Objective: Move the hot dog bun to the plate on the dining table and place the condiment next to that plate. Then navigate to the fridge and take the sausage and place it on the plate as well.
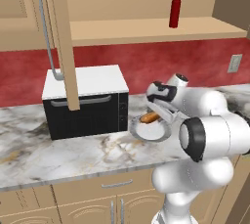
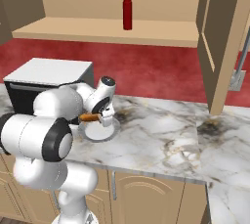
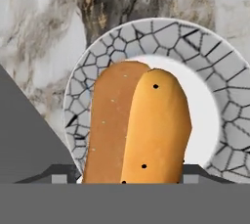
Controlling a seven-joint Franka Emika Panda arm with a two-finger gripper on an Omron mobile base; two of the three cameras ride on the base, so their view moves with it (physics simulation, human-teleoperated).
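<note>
My gripper (image 3: 132,171) clamped on the hot dog bun (image 3: 136,125), pale crackle-rimmed plate (image 3: 229,96) just beyond it, marbled counter (image 3: 34,32) past that

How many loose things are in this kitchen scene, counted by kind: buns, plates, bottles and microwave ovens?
Hot dog bun: 1
Pale plate with cracked-pattern rim: 1
Dark red condiment bottle on the shelf: 1
Microwave on the counter: 1
Total: 4

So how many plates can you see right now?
1: a pale grey-white plate on the marble counter beside the microwave, under the hot dog bun. Others may be out of view.
</note>
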